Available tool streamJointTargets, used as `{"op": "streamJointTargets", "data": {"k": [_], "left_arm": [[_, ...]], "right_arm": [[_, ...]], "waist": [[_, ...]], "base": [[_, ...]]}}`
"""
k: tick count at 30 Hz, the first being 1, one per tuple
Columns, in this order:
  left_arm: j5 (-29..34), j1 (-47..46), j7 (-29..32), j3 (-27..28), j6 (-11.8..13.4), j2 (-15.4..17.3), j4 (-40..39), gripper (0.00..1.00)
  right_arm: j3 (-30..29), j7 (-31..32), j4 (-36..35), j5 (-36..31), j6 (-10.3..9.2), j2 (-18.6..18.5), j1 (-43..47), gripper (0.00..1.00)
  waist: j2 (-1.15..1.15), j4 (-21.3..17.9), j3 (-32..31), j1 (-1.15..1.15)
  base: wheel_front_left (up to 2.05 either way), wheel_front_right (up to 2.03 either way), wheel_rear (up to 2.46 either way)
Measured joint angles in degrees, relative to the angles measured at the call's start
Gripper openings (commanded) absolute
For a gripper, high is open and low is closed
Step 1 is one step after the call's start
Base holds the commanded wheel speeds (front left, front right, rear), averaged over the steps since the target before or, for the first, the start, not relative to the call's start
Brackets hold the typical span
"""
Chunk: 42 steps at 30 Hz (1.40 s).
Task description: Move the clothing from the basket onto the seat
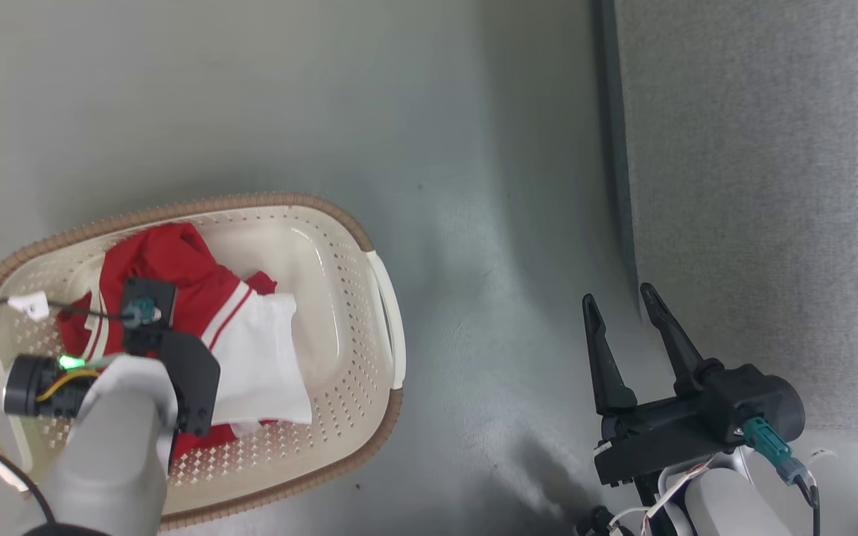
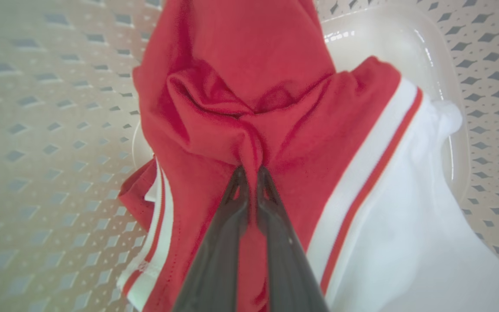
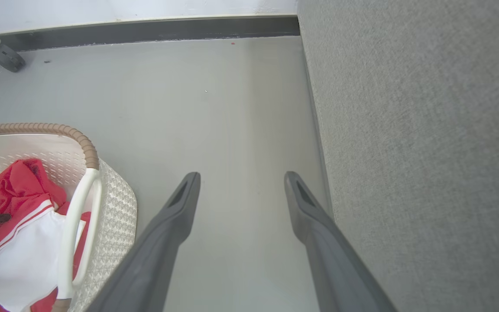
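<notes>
smooth grey floor (image 1: 474,112) runs between the basket (image 1: 250,201), at the lower left of the head view, and the seat (image 1: 757,186), which takes up the right side. a dark baseboard (image 3: 145,32) and a small caster wheel (image 3: 9,58) show at the far edge of the floor in the right wrist view. the basket stands on the floor, well apart from the seat, its brown rim curving round perforated cream walls and a pale handle on the side facing the seat. the clothing (image 1: 191,275) lies inside the basket: a bunched red heap with white stripes, and a broad white panel spread toward the handle side. the left arm (image 1: 116,447) reaches down into the basket over the heap. in the left wrist view the left jaws are closed almost together, and the two dark fingers (image 2: 223,225) pinch a raised fold of red cloth between their tips, with the fabric puckered just above them. the right jaws hang over the bare floor just beside the seat's edge, spread wide with nothing between them; their fingers (image 1: 604,357) point away from the robot, and the one nearer the seat sits close to its side without clearly touching it.
</notes>
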Motion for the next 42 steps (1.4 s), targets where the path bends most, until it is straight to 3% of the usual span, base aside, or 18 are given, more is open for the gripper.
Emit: {"op": "streamJointTargets", "data": {"k": [20,29,42], "left_arm": [[-0.3,6.0,-9.1,-1.5,-3.4,-0.3,1.0,0.00],[0.6,9.4,-13.9,-3.3,-3.5,-1.0,0.6,0.00],[0.9,14.7,-15.5,-4.6,-3.2,-2.8,-4.1,0.00]], "right_arm": [[-1.5,0.0,7.4,1.5,0.20,0.0,-3.6,1.00],[-2.8,0.0,10.8,2.0,1.20,-0.1,-3.3,1.00],[-4.0,0.0,14.4,2.8,2.82,-0.1,1.2,1.00]], "waist": [[0.00,2.1,-14.7,-0.01],[-0.01,4.1,-22.2,-0.01],[-0.01,7.5,-33.4,-0.02]], "base": [[0.00,0.00,0.00],[0.00,0.00,0.00],[0.00,0.00,0.00]]}}
